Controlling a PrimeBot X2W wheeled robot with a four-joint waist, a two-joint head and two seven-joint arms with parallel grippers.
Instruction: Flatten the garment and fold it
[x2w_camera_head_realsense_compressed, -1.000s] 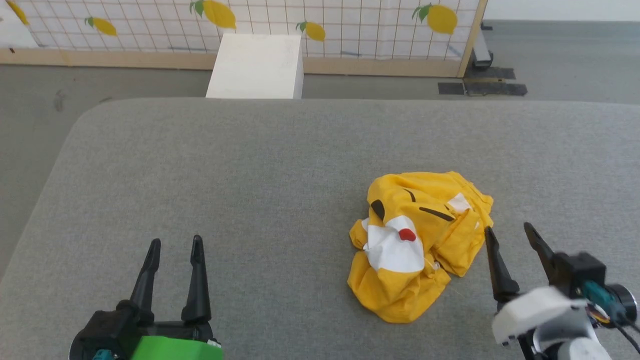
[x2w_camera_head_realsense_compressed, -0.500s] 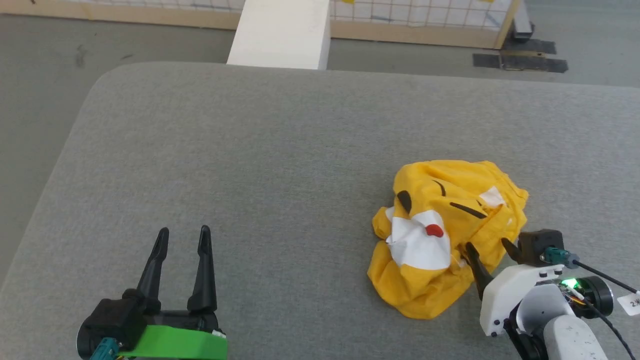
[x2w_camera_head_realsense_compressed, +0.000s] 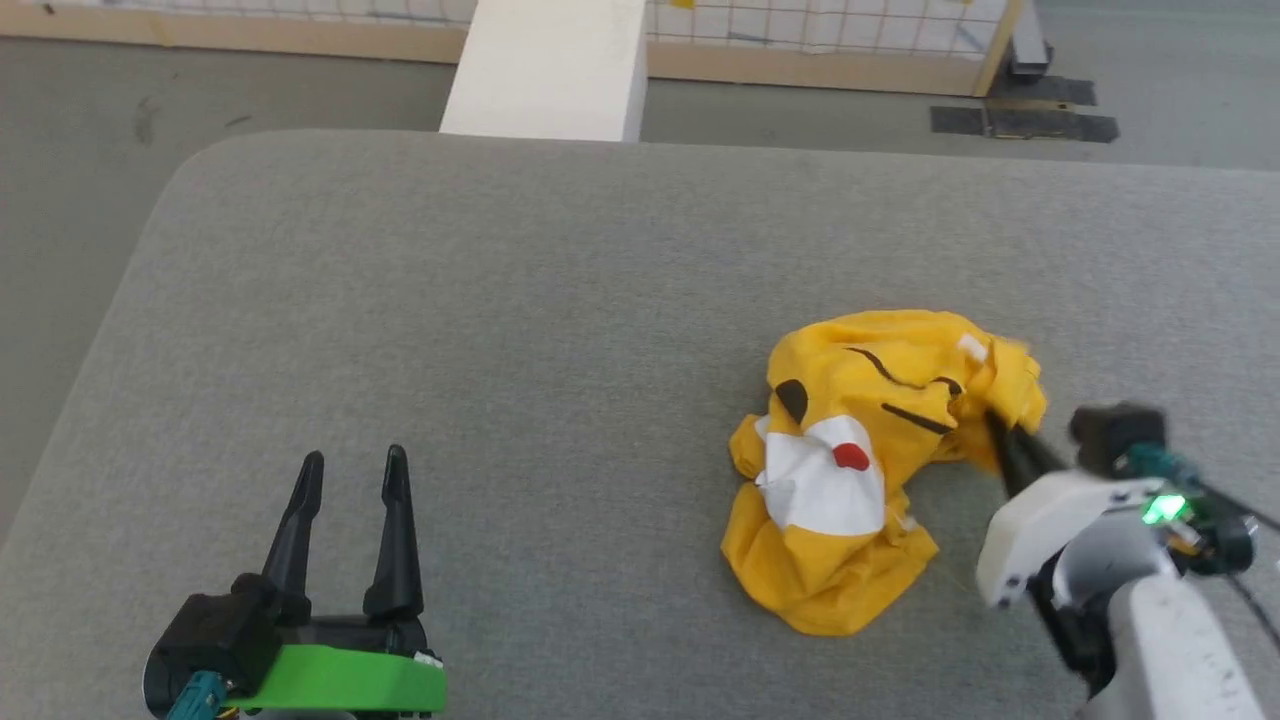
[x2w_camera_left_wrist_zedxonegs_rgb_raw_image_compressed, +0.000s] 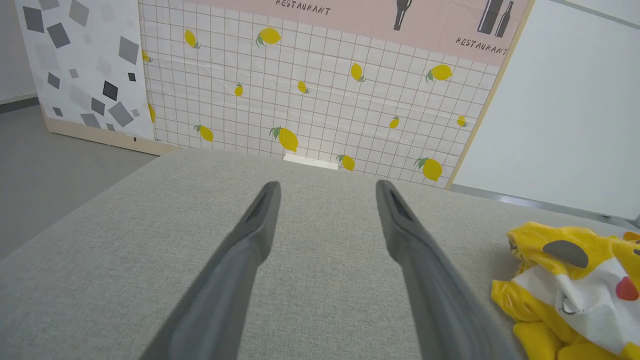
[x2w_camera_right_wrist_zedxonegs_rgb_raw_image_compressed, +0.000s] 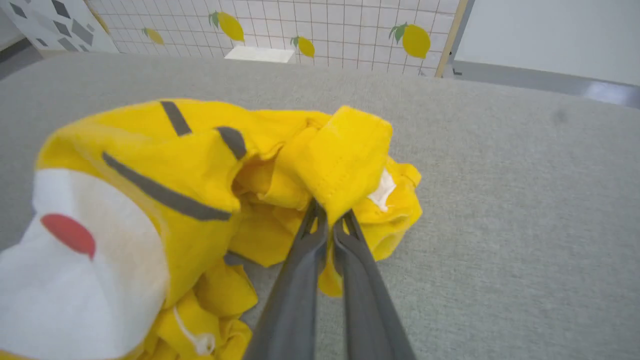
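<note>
**noob42:** what step are you on?
**me:** Flattening, early on. My right gripper (x2w_camera_right_wrist_zedxonegs_rgb_raw_image_compressed: 330, 217) is pinching shut on a fold of the garment (x2w_camera_right_wrist_zedxonegs_rgb_raw_image_compressed: 150, 150), which is crumpled right at my tips. My left gripper (x2w_camera_head_realsense_compressed: 355, 456) is hanging wide open, empty.
**noob42:** next?
**me:** Guessing it needs lifting and spreading leftward. The grey pad (x2w_camera_head_realsense_compressed: 500, 300) is lying bare there, edges well away.

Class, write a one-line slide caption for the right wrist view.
Right gripper shut on a fold of the crumpled yellow T-shirt on a grey cushion.
</note>
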